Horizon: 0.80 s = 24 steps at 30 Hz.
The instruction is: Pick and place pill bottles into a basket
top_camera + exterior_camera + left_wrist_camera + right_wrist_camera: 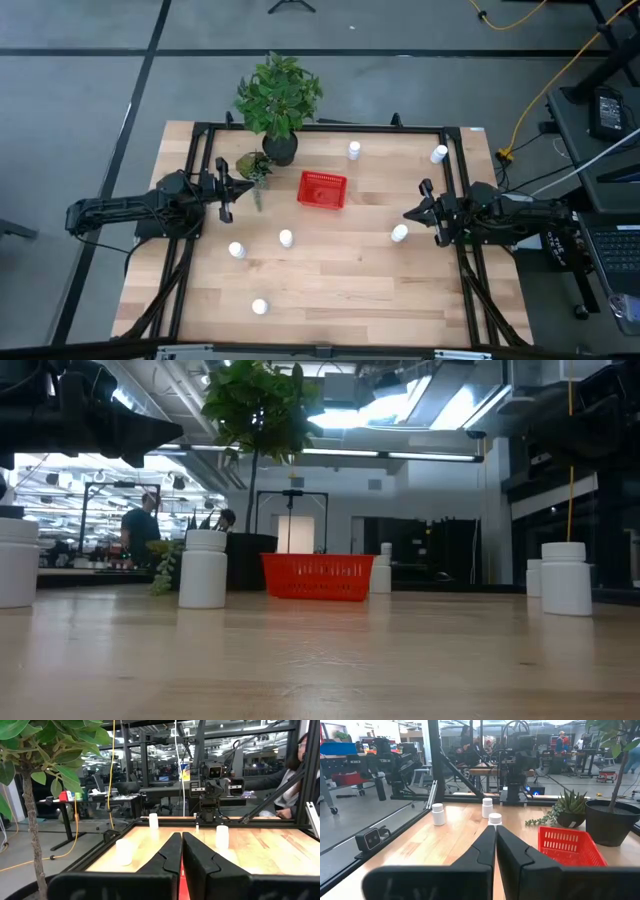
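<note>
Red basket [323, 189] interior unseen from low; left gripper [228, 190], right gripper [423, 212] pressed together.

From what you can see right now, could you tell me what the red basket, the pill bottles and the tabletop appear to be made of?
The red basket looks like moulded plastic: uniform red, with thin latticed walls. The pill bottles seem to be opaque white plastic with a smooth, slightly matte surface and ribbed caps. The tabletop appears to be light wood, probably butcher-block, given its parallel plank strips and grain, with a soft satin sheen.

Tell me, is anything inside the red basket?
From above, the red basket looks empty; only its red floor shows. All six white pill bottles stand outside on the table. Its near corners stay hidden behind mesh.
</note>
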Each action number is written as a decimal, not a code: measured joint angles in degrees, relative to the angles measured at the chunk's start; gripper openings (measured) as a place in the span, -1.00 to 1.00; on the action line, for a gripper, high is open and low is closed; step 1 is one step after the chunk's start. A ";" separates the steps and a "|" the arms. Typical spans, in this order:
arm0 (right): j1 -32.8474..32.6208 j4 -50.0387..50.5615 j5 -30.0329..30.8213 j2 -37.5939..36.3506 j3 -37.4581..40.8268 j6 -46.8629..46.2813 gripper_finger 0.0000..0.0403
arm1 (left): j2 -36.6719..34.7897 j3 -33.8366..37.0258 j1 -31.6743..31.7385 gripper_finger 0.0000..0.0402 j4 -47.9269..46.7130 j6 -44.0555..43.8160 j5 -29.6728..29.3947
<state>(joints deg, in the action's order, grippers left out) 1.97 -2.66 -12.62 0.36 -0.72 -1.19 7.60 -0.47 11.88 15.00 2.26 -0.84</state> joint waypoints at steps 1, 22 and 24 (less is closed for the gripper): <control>0.00 0.00 0.00 -0.02 0.00 0.00 -0.91 | -0.02 0.00 0.00 -0.95 0.00 0.00 -0.02; -0.01 0.02 0.00 0.00 -0.01 0.00 -0.91 | 0.00 0.00 0.02 -0.94 0.00 -0.01 -0.02; -0.01 0.00 0.00 -0.01 -0.01 0.00 -0.91 | 0.00 0.00 0.00 -0.95 0.00 0.00 -0.02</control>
<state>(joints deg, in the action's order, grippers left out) 1.96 -2.66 -12.62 0.35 -0.73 -1.19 7.59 -0.47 11.88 15.00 2.26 -0.86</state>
